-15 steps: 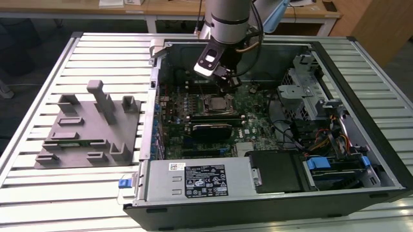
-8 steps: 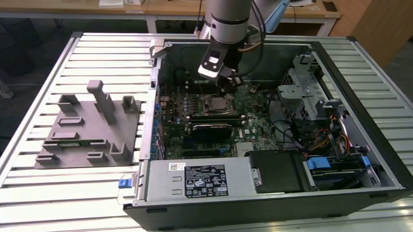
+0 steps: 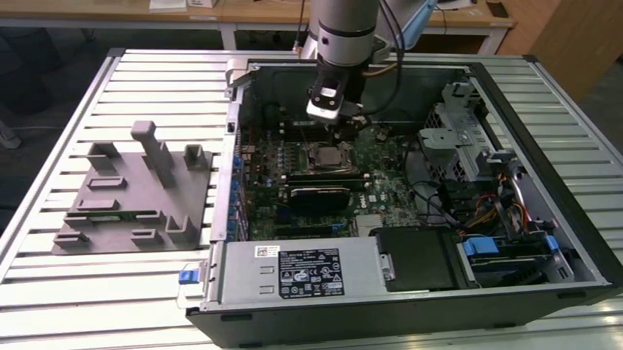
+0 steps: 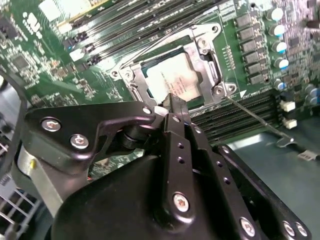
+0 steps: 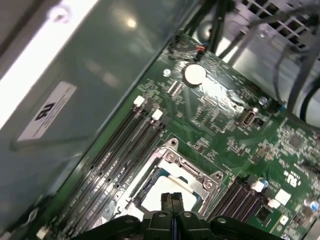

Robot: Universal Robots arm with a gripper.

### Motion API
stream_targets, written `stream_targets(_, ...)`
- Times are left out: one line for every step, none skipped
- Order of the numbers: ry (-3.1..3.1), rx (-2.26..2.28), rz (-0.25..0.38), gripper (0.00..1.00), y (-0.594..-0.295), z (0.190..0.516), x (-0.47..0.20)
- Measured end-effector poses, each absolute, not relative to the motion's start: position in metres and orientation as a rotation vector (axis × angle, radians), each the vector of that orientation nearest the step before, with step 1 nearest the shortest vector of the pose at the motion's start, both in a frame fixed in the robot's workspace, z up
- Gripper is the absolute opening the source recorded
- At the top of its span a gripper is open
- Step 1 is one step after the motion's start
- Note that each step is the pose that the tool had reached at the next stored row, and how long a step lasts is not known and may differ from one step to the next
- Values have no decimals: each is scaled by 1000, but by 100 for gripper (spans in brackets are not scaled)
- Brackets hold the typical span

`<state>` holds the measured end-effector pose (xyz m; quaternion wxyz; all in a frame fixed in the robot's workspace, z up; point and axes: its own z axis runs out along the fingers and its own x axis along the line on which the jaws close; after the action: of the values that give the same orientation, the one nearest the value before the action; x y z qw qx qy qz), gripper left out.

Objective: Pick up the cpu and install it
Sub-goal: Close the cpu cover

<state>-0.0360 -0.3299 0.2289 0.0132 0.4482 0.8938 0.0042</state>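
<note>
The cpu [image 4: 176,80], a flat square chip with a silvery-white top, lies inside the metal-framed socket [image 4: 207,62] on the green motherboard. It also appears as a pale square [image 5: 165,186] in the first wrist view and as a small bright square [image 3: 329,154] in the exterior view. My gripper [image 4: 171,100] hangs just above the edge of the chip, its two black fingers pressed together with nothing between them. In the first wrist view the fingertips [image 5: 168,199] sit over the chip's near side. From the exterior view, the arm [image 3: 343,44] reaches down into the open computer case.
Black memory slots [image 5: 125,145] run beside the socket, and a thin socket lever wire [image 4: 250,114] sticks out sideways. Cables and a drive cage [image 3: 467,146] fill the case on the exterior view's right. A grey tray [image 3: 127,189] with upright fixtures lies on the slatted table.
</note>
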Motion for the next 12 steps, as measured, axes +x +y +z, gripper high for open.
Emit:
stream_targets(2796, 1374, 13, 11, -330, 229, -36)
stream_targets(2807, 1351, 13, 11, -330, 229, -36)
stream_targets(2818, 1327, 13, 11, -330, 229, -36)
stream_targets(2829, 1305, 13, 11, -330, 229, -36)
stream_targets(2839, 1281, 13, 11, -330, 229, -36)
stream_targets(2851, 1255, 13, 11, -330, 229, -36)
stream_targets(2862, 1231, 13, 11, -330, 229, -36)
stream_targets(2872, 1206, 13, 11, -330, 229, -36)
stream_targets(2883, 1179, 13, 11, -330, 229, -36)
stream_targets(2893, 1154, 14, 11, -330, 229, -36)
stream_targets(2904, 1128, 14, 11, -330, 229, -36)
stream_targets(2914, 1101, 14, 11, -330, 229, -36)
